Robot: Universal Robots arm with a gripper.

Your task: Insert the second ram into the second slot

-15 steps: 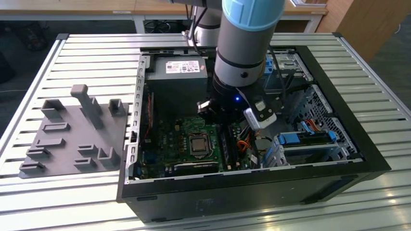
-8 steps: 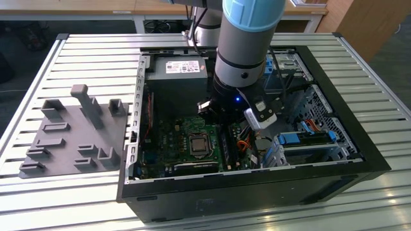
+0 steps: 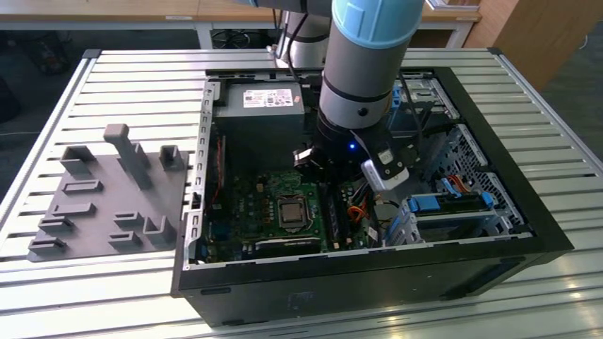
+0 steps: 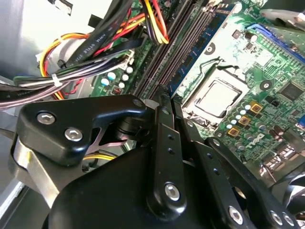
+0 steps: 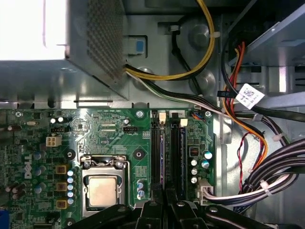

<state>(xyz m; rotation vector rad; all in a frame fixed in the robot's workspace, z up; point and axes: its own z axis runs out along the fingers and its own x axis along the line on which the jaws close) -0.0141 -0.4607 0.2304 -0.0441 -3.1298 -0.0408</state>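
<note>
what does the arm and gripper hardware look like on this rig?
The arm is a silver-grey tube with a light-blue joint cap and a small blue light low on the wrist. A white-and-black module hangs beside it. In the second wrist view the gripper is matte black: linkage bars joined by silver screws and pivot pins.

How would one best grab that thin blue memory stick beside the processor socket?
By its upper long edge, pinching the two flat faces from straight above: the blue memory stick stands on edge among the slots, leaving only that edge free.

Glossy green motherboard [image 5: 109, 138], matt black plastic pincer [image 4: 164, 102], ribbed metal table [image 3: 141, 78]
</note>
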